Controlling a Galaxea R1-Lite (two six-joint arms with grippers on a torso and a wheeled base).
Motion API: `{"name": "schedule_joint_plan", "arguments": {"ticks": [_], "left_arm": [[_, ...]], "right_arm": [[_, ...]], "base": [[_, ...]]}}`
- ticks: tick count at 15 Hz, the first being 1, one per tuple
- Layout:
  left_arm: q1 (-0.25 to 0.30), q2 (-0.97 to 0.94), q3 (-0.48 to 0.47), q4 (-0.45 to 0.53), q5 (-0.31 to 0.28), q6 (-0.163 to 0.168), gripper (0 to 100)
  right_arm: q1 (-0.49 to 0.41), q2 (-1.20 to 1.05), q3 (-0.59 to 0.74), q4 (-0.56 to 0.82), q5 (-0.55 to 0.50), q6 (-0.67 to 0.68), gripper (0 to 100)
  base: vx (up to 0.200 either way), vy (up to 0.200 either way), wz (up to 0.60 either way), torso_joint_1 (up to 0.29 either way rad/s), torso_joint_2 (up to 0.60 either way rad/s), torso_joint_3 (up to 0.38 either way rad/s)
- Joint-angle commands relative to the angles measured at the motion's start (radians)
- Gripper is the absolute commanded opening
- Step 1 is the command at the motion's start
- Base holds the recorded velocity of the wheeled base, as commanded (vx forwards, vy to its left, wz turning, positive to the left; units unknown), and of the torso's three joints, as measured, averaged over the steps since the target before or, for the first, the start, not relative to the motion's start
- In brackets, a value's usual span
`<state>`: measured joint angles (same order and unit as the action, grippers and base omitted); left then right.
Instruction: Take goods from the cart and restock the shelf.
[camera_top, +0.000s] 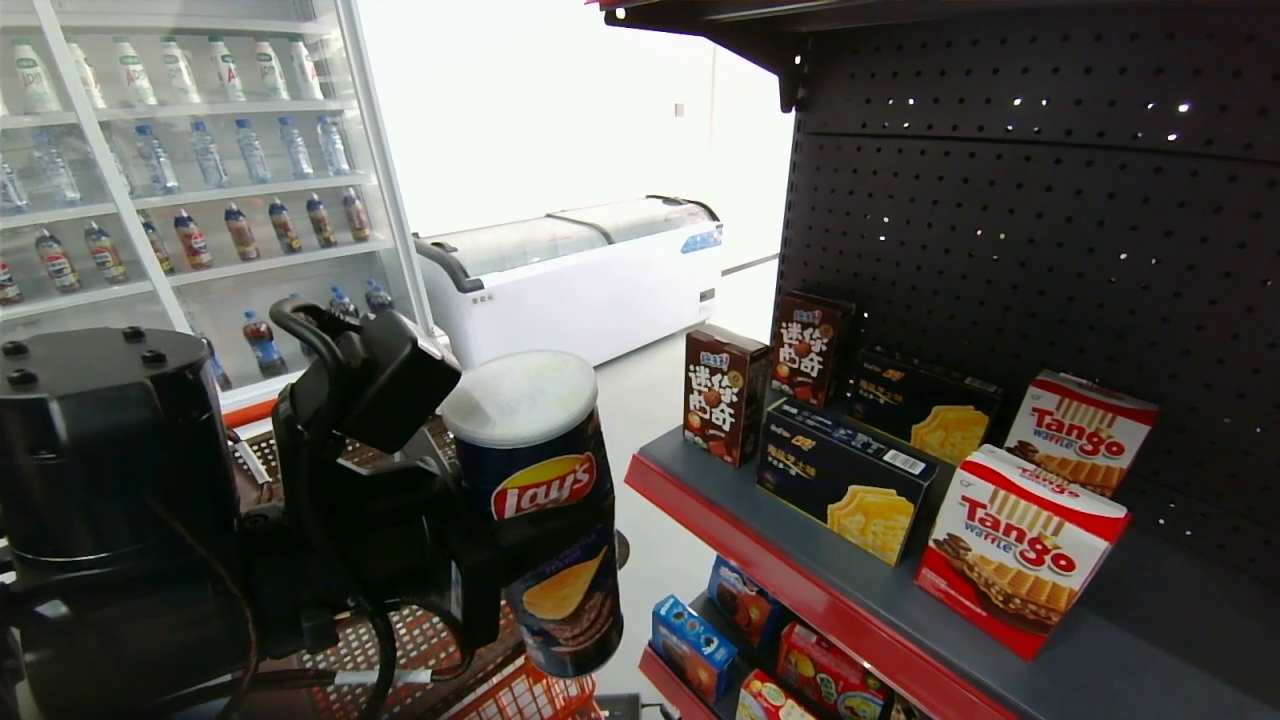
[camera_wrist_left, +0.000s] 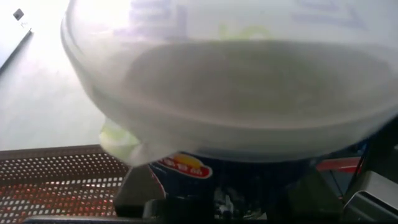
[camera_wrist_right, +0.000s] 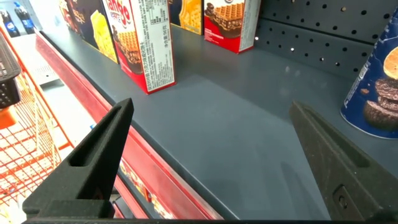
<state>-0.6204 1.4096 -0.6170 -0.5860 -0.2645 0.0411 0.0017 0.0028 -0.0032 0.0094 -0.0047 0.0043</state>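
My left gripper (camera_top: 497, 572) is shut on a dark blue chip can (camera_top: 548, 500) with a white lid, held upright above the orange cart (camera_top: 520, 695), left of the shelf. In the left wrist view the can's lid (camera_wrist_left: 230, 81) sits close to the camera, with the cart's mesh (camera_wrist_left: 56, 180) below. The grey shelf board (camera_top: 1150, 640) with its red front edge carries chocolate boxes (camera_top: 722, 392), dark blue cracker boxes (camera_top: 850, 478) and red-white wafer boxes (camera_top: 1015, 548). My right gripper (camera_wrist_right: 211, 168) hangs open over a bare stretch of the shelf board (camera_wrist_right: 236, 124), nothing between its fingers.
A wafer box (camera_wrist_right: 143, 43) and a blue snack tube (camera_wrist_right: 379, 93) flank the bare stretch on the shelf. A black pegboard (camera_top: 1000, 200) backs the shelf. Lower shelves (camera_top: 740, 640) hold more packs. A drinks cooler (camera_top: 200, 150) and chest freezer (camera_top: 570, 270) stand behind.
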Motion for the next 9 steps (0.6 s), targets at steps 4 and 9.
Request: {"name": "schedule_joint_plan", "arguments": {"ticks": [4,9], "left_arm": [[-0.012,-0.003,0.010,0.000,0.001,0.000,0],[-0.035,-0.004,0.008,0.002,0.001,0.002,0]], "right_arm": [[0.000,0.000,0.000,0.000,0.000,0.000,100],[0.000,0.000,0.000,0.000,0.000,0.000,100]], "base": [[0.000,0.000,-0.60,0.000,0.00,0.004],[0.000,0.000,-0.60,0.005,0.00,0.002]]}}
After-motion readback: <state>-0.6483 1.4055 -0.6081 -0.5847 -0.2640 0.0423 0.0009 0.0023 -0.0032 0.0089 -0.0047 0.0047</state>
